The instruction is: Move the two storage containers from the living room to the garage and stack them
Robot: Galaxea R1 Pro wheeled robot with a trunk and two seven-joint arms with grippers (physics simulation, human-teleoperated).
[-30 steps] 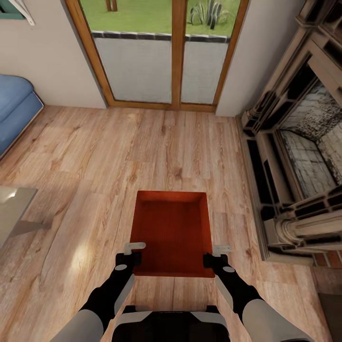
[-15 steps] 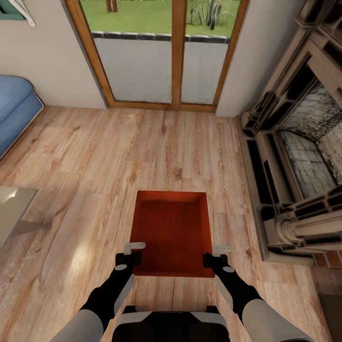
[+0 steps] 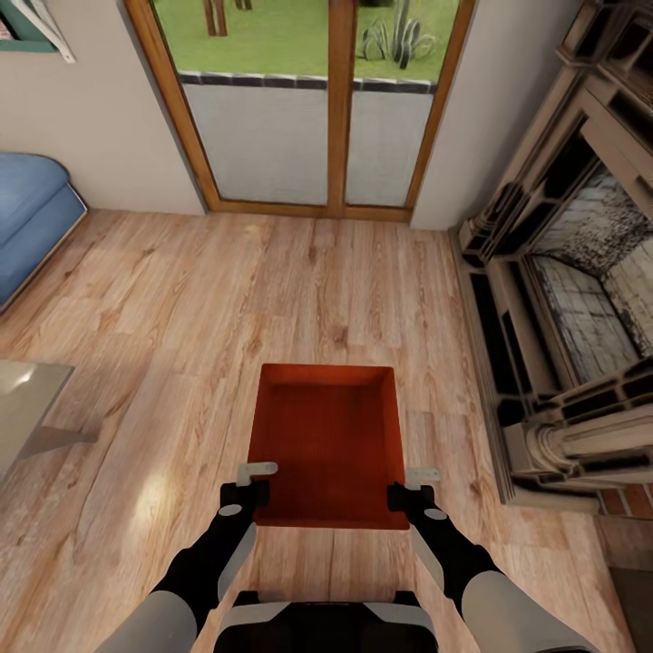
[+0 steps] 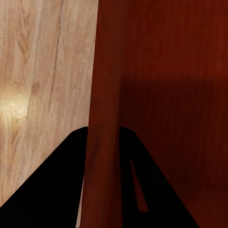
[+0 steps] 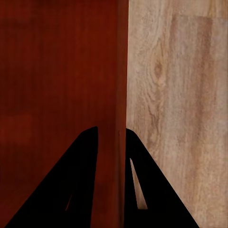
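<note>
Right now an orange-red storage container [image 3: 328, 444] is held out in front of the robot, above the light wood plank floor [image 3: 181, 345] of the living room. It is open on top, and only its ribbed bottom and low straight walls show inside. The left gripper [image 3: 257, 490] pinches the container's left wall near the corner closest to the robot, and the right gripper [image 3: 401, 494] pinches the right wall at the matching corner.

Looking along the left gripper [image 4: 102, 142], its two dark fingers [image 4: 52, 190] sit one on each side of the red wall, closed against it, with wood planks on the outer side and the container's inside on the other. Along the right gripper [image 5: 111, 142] the picture is the same: one dark finger [image 5: 156, 190] lies outside the wall over the floor, its partner sits inside the bin, and the wall is clamped between them.

Ahead, wood-framed glass doors [image 3: 326, 100] show grass outside. An ornate stone fireplace [image 3: 571, 299] stands along the robot's right, and the end of a blue sofa [image 3: 32, 218] sits at the left by the beige wall [image 3: 100, 127]. A pale tabletop corner [image 3: 23, 404] juts in at the left edge.
</note>
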